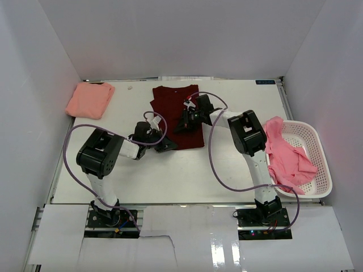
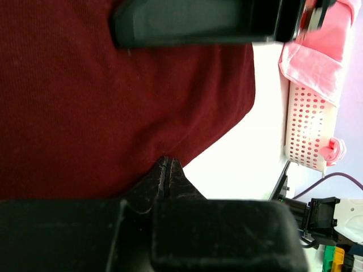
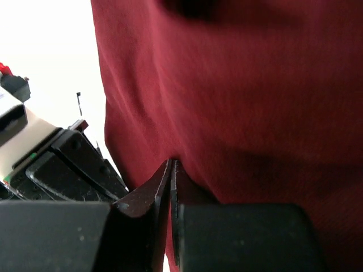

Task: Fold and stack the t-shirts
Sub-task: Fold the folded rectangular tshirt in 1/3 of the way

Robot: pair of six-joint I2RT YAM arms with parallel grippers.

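A dark maroon t-shirt point(image 1: 176, 105) lies flat at the middle of the table, folded narrow. My left gripper point(image 1: 165, 145) is at its near left corner, jaws shut with the hem point(image 2: 170, 153) pinched at the tips. My right gripper point(image 1: 185, 121) rests on the shirt's right side, shut on a pinch of maroon cloth point(image 3: 255, 102) that shows between its fingers. A folded salmon t-shirt point(image 1: 89, 100) sits at the far left corner. A crumpled pink t-shirt hangs over the near side of the basket.
The white mesh basket point(image 1: 317, 164) stands at the right edge of the table and also shows in the left wrist view point(image 2: 309, 130). White walls close in the table on three sides. Purple cables loop from both arms over the table.
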